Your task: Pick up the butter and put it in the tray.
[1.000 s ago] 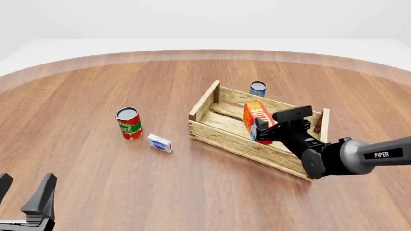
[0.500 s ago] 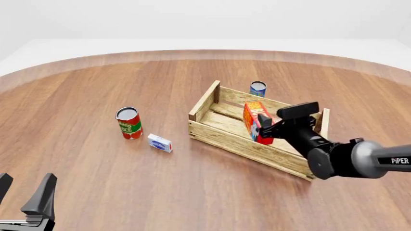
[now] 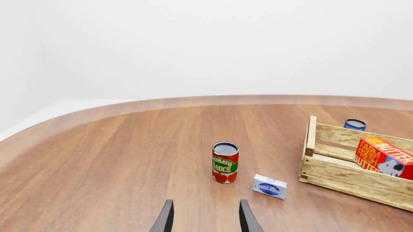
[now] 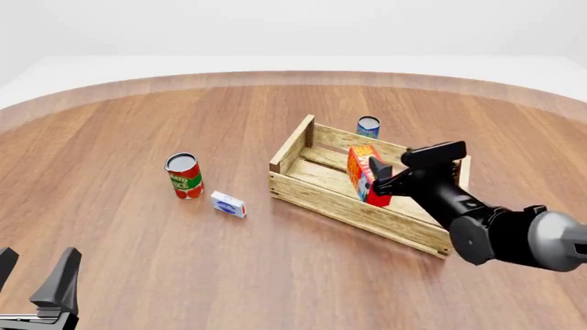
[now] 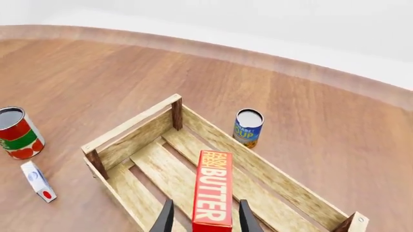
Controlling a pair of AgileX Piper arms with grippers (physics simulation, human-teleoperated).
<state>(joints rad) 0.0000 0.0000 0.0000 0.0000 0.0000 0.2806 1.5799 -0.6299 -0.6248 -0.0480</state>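
The butter (image 4: 361, 165), a red-orange carton with white lettering, stands inside the tray (image 4: 317, 196), a large crate of light wooden slats. My right gripper (image 4: 385, 180) is open just behind the butter's near end. In the right wrist view its fingers (image 5: 166, 217) flank the carton (image 5: 213, 193) with a small gap on each side, above the tray's floor (image 5: 129, 128). My left gripper (image 4: 35, 275) is open and empty at the front left, far from the tray. The left wrist view shows the butter (image 3: 380, 157) in the tray (image 3: 342, 176).
A red-green can (image 4: 183, 177) and a small white-blue box (image 4: 228, 204) stand left of the tray. A blue can (image 4: 368, 126) stands just beyond the tray's far wall. The round wooden table's edge curves along the back.
My right gripper is still at the butter, its open fingers on either side of it. The butter stays standing in the tray. The left arm has not moved.
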